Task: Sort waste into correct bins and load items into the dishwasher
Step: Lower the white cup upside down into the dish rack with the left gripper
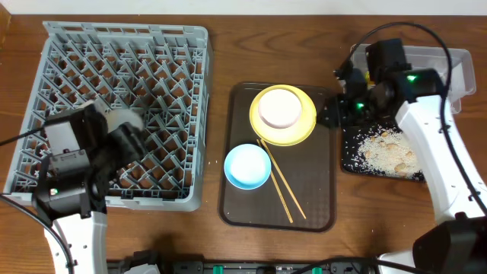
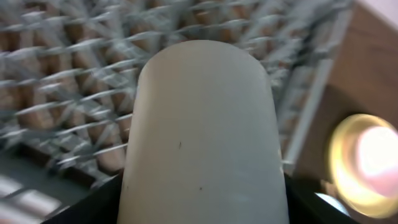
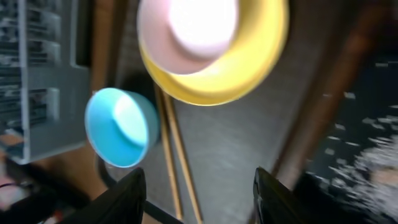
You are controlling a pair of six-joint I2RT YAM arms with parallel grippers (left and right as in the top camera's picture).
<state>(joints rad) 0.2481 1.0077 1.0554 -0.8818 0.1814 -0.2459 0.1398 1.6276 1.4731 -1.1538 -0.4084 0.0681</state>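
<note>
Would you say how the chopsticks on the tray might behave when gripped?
Thin and straight, the chopsticks are probably stiff and light. Lying flat on the brown tray, they may slide or roll if pushed.

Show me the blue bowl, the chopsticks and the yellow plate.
blue bowl [image 1: 247,166], overhead view, inside centre.
chopsticks [image 1: 281,180], overhead view, mid-shaft.
yellow plate [image 1: 309,120], overhead view, right rim.

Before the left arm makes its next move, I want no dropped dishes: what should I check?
1. White cup gripped by left jaws: ok.
2. Cup above grey dish rack: ok.
3. Rack slot below cup free: cannot tell, hidden.
4. Right jaws open, empty: ok.
5. White bowl, yellow plate, blue bowl, chopsticks racked: not ok, on brown tray.
</note>
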